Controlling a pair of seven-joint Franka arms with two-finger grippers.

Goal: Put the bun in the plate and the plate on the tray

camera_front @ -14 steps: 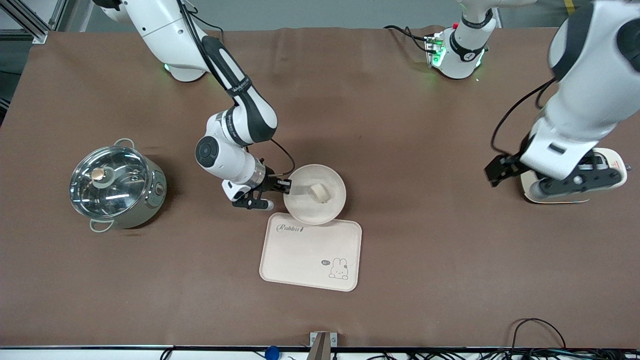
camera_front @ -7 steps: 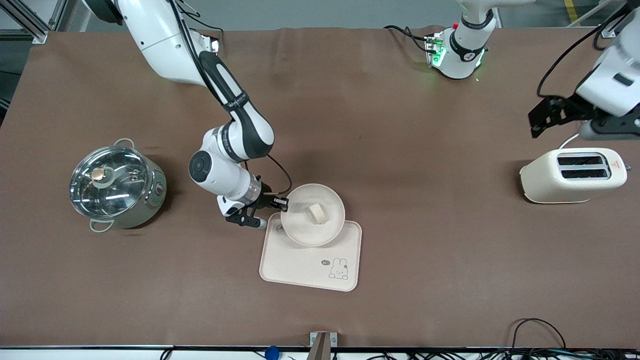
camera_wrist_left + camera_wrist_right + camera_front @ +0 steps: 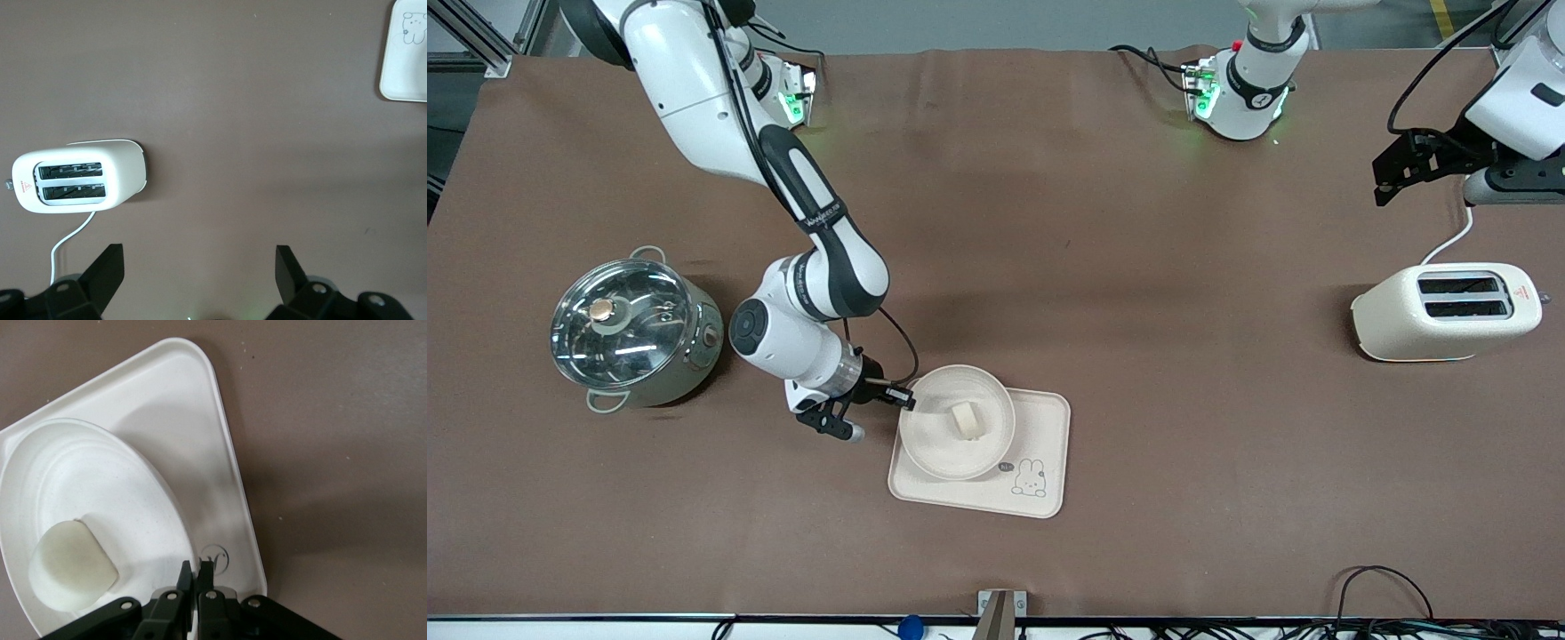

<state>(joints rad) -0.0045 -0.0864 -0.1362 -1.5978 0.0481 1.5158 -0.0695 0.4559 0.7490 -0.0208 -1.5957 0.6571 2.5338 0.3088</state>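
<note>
The pale cream bun [image 3: 967, 420] lies in the round cream-white plate [image 3: 934, 440]. The plate sits over the cream "Rabbit" tray [image 3: 1040, 427], covering the tray's end toward the right arm. My right gripper [image 3: 908, 402] is shut on the plate's rim at that end. In the right wrist view the bun [image 3: 70, 567] lies in the plate [image 3: 87, 487] over the tray [image 3: 200, 440], with the gripper [image 3: 197, 569] pinching the rim. My left gripper [image 3: 1405, 169] is open and empty, held high over the table near the toaster, and it also shows in the left wrist view [image 3: 199, 267].
A cream toaster [image 3: 1446, 311] with a white cord stands at the left arm's end of the table, also in the left wrist view [image 3: 80, 181]. A steel pot [image 3: 636, 331] with a glass lid stands at the right arm's end. A tray corner [image 3: 405, 53] shows in the left wrist view.
My right gripper has carried the plate with the bun toward the front camera, from just past the tray's edge to over the tray. My left arm has moved up and back, out of the front camera's view of the toaster.
</note>
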